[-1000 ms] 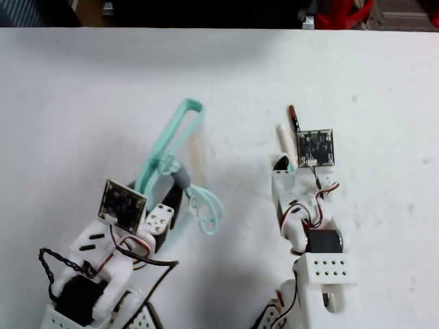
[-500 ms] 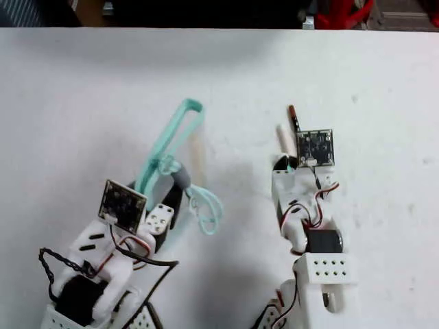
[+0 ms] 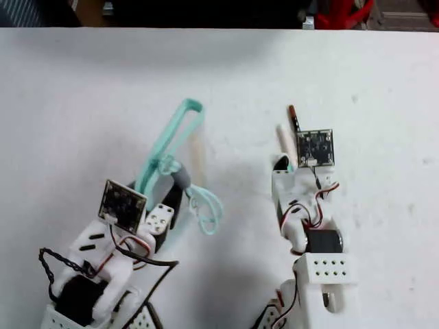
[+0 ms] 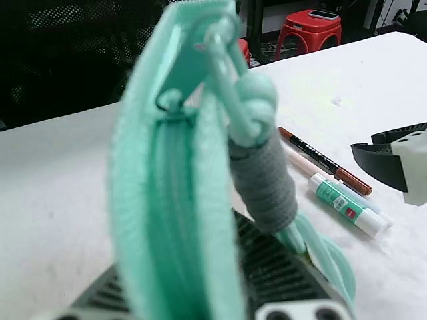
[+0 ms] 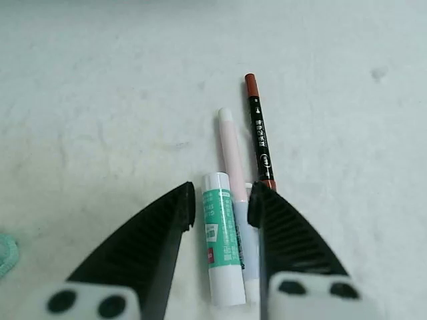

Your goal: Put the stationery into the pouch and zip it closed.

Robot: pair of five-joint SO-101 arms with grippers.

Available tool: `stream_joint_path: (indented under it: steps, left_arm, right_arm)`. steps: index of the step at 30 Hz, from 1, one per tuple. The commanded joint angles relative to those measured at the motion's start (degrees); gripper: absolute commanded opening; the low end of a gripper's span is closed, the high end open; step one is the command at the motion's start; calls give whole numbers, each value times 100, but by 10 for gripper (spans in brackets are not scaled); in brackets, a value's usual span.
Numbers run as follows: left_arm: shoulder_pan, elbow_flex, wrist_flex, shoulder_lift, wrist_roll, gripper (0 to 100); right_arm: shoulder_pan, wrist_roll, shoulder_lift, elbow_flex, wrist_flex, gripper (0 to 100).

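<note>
Left pincer (image 3: 167, 192) clenched on the teal pouch (image 4: 173, 200), holding it on edge above the desk (image 3: 82, 103). Likely this keeps the zipper side up and steady for loading. The left wrist view looks along the zipper, with the grey-wrapped cord (image 4: 263, 180) hanging beside it.

Right pincer (image 5: 223, 197) released, low over the stationery, well apart from the pouch. Its wrist view puts the glue stick (image 5: 219, 240) between the jaws, with the pink pen (image 5: 230, 147) and brown pen (image 5: 259, 133) alongside. In the high view, the pen tips poke out past the arm.

Left arm (image 3: 103, 260) bent low, jaws clamped — right arm (image 3: 312, 233) stretched forward, jaws parted, tips angled downward.
</note>
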State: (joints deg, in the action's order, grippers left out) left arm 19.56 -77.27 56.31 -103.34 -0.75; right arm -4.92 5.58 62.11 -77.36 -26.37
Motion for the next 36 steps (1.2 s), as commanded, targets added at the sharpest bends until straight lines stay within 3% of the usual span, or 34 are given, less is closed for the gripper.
stream_joint_path:
  steps: [1,4,7,13,17,22,27,36]
  left_arm:
    - [-48,9,-105,75,18,90]
    - [-48,9,-105,75,18,90]
    - [-57,9,-105,75,18,90]
    - [-57,9,-105,75,18,90]
    - [-48,9,-105,75,18,90]
    - [-48,9,-105,75,18,90]
    - [-48,0,-105,75,18,90]
    - [-48,0,-114,75,18,90]
  right_arm:
    - [57,-18,75,141,40,32]
    - [31,0,57,123,31,119]
    - [13,9,57,123,31,9]
    - [48,-35,57,114,31,118]
    - [48,0,57,114,31,9]
    - [48,-35,57,114,40,66]
    - [13,0,57,114,40,12]
    - [13,-9,57,114,40,18]
